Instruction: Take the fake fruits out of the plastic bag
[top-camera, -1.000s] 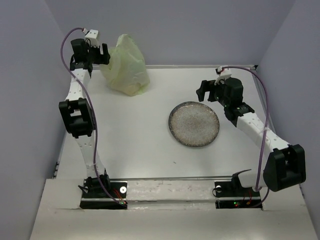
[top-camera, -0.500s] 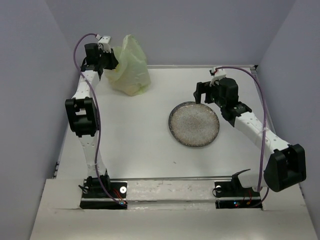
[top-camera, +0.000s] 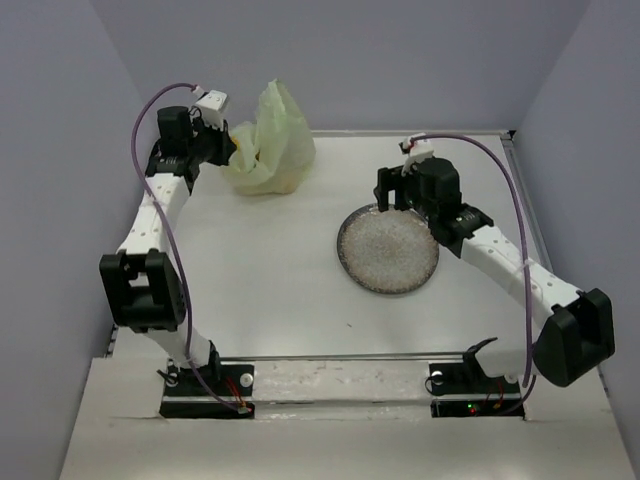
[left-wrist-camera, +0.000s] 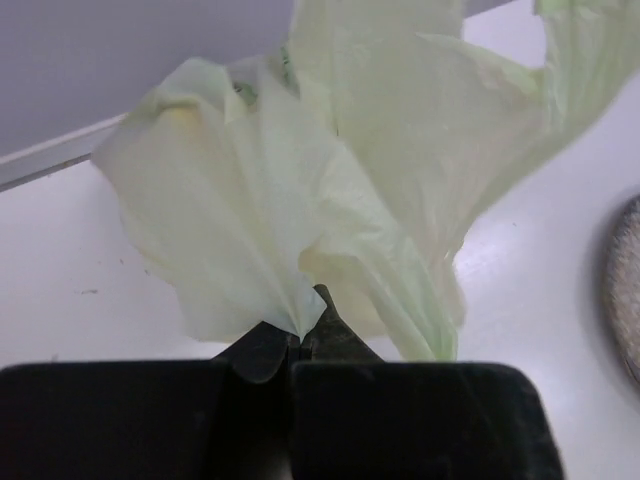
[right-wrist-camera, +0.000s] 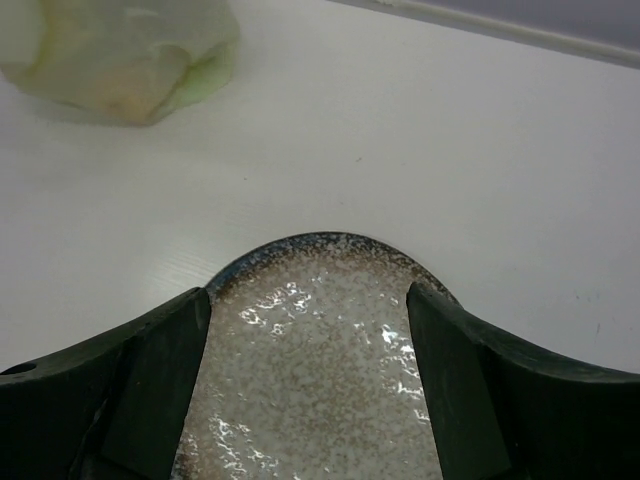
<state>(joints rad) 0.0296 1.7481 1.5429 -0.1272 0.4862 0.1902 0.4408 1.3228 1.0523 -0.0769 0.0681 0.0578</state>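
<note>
The plastic bag (top-camera: 272, 140) is pale yellow-green and crinkly and stands at the far left of the table. My left gripper (top-camera: 232, 148) is shut on a pinched fold of the bag's left side, and the film fans out from the closed jaws (left-wrist-camera: 300, 335). The fake fruits are inside the bag (right-wrist-camera: 120, 50); bits of bright orange-yellow show at its opening, by my left gripper. My right gripper (top-camera: 388, 190) hovers open over the far rim of the plate, with nothing between its fingers (right-wrist-camera: 310, 320).
The round grey speckled plate (top-camera: 388, 255) lies right of the table's middle, with no fruit on it (right-wrist-camera: 310, 410). Purple-grey walls close in the table at the back and both sides. The bag sits close to the back wall.
My left gripper has shut on the bag's side and shifted right, pulling the bag with it. My right arm has moved left over the plate's far rim.
</note>
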